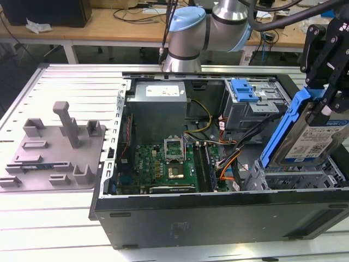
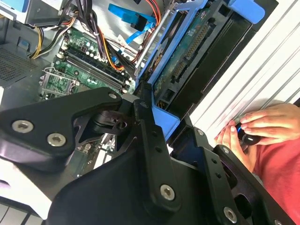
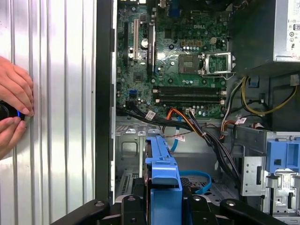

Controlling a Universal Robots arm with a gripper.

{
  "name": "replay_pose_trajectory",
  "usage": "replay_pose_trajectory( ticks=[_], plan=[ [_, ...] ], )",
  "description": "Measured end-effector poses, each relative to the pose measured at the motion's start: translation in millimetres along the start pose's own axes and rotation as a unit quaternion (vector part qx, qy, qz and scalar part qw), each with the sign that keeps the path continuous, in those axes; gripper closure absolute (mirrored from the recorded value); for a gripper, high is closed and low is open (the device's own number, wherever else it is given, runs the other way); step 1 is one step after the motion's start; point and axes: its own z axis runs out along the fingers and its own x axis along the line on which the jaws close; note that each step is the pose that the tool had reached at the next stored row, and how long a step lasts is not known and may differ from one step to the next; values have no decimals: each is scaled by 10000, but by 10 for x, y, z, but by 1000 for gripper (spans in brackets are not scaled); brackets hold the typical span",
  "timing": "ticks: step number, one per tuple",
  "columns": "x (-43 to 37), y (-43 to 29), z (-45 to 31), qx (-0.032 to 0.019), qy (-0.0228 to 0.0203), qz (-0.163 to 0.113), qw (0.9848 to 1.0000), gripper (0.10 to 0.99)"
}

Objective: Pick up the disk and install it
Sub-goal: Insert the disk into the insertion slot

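In the exterior view my gripper point(image 1: 320, 103) is shut on the disk point(image 1: 308, 139), a silver drive with a white-and-blue label in a bright blue carrier frame. The disk hangs tilted on edge at the exterior view's right, just above the metal drive cage point(image 1: 294, 177) in the open computer case point(image 1: 218, 210). In the second wrist view my black fingers point(image 2: 146, 117) clamp the disk's blue frame point(image 2: 165, 123), with the drive's circuit-board side point(image 2: 187, 51) facing the case wall. The first wrist view has the blue frame point(image 3: 161, 171) end-on between my gripper's point(image 3: 161, 208) arms.
A grey power supply box point(image 1: 158, 106) and green motherboard point(image 1: 169, 164) fill the case's left half. A blue latch tab point(image 1: 244, 90) sits on the rear bay. Loose cables point(image 3: 197, 124) cross beside the cage. A grey fixture plate point(image 1: 52, 153) lies outside. A person's hands point(image 3: 14, 108) rest on the ribbed table.
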Motion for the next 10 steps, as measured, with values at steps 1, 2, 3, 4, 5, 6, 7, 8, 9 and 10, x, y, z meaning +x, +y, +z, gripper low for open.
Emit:
replay_pose_trajectory(
  ticks=[1,2,3,4,5,6,7,8,9,10],
  plan=[
    [2,0,7,0,1,0,10000,722],
    [4,0,13,0,0,0,10000,722],
    [6,0,19,0,1,0,10000,722],
    [6,0,25,0,1,0,10000,722],
    [6,1,30,0,1,0,10000,722],
    [6,1,35,0,1,0,10000,722],
    [6,1,40,0,1,0,10000,722],
    [7,1,46,0,1,0,10000,722],
    [7,1,56,0,1,0,10000,722],
    [7,1,63,0,1,0,10000,722]
  ],
)
